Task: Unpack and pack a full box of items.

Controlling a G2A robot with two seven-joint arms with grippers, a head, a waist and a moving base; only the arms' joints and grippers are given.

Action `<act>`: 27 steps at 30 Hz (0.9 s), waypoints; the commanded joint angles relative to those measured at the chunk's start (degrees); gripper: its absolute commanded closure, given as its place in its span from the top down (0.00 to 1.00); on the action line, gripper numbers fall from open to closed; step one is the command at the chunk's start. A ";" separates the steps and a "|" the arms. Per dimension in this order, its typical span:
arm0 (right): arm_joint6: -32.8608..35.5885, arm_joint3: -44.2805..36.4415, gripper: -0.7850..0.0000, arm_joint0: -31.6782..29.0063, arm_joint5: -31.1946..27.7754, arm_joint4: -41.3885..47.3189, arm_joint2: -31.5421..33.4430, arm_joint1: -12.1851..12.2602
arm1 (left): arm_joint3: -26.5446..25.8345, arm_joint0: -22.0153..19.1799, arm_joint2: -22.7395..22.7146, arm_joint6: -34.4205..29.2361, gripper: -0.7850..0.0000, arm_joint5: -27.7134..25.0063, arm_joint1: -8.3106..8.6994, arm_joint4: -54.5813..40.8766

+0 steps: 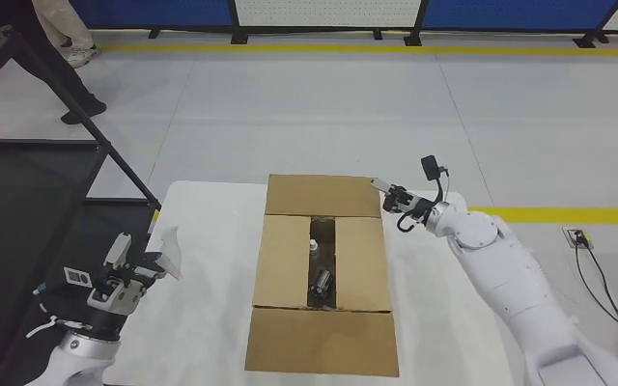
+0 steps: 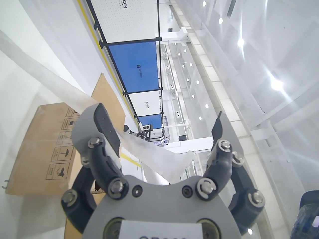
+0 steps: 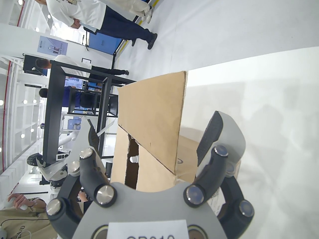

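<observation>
A cardboard box (image 1: 323, 275) stands mid-table with its top flaps partly folded in. Through the gap between them I see a white-capped bottle (image 1: 314, 247) and a dark item (image 1: 322, 282). My right gripper (image 1: 389, 198) is at the box's far right corner, open, its fingers on either side of the raised flap (image 3: 152, 115); the bottle cap (image 3: 133, 159) shows in the gap. My left gripper (image 1: 145, 270) is at the table's left edge, open, with a white translucent sheet (image 2: 154, 150) lying across one finger pad (image 2: 107, 128). The sheet (image 1: 170, 253) sticks up there.
The white table (image 1: 212, 289) has bare room left and right of the box. A black metal frame (image 1: 58, 193) stands just off the table's left side. A cable and plug (image 1: 579, 241) lie on the floor to the right.
</observation>
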 commanded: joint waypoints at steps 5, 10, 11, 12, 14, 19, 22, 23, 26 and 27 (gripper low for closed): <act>7.46 4.76 1.00 1.87 -5.83 6.46 0.13 -2.70 | 0.07 0.89 0.29 -0.20 0.98 0.38 -0.06 0.66; 12.74 7.75 1.00 3.51 -11.32 10.65 1.37 -3.77 | -0.03 0.99 0.57 -0.50 0.98 0.77 -0.07 1.31; 14.16 8.11 1.00 3.67 -12.45 11.73 1.81 -3.83 | -0.03 0.95 0.62 -0.57 0.99 0.79 -0.07 1.42; 15.49 8.58 1.00 3.89 -13.40 12.51 2.21 -3.81 | -0.02 0.90 0.67 -0.74 0.98 0.91 -0.06 1.53; 18.88 8.90 1.00 4.14 -14.91 14.16 2.98 -3.74 | 0.02 0.62 0.76 -0.97 0.98 1.07 -0.04 1.64; 25.64 7.69 1.00 4.24 -15.82 16.34 4.27 -3.16 | 0.55 -0.49 1.13 -1.86 0.98 1.55 0.03 1.79; 27.36 3.82 1.00 3.26 -14.11 16.38 4.43 -2.41 | 0.98 -1.22 1.45 -2.18 0.97 1.86 0.07 2.12; 27.90 2.30 1.00 2.78 -13.57 16.35 4.51 -2.04 | 1.11 -1.47 1.53 -2.25 0.98 1.99 0.09 2.20; 29.45 -2.60 1.00 1.11 -12.03 16.31 4.88 -0.70 | 1.39 -2.20 1.74 -2.34 0.97 1.92 0.13 2.67; 30.11 -4.38 1.00 0.45 -11.36 16.27 4.98 -0.21 | 1.43 -2.44 1.73 -2.05 0.96 1.70 0.13 2.91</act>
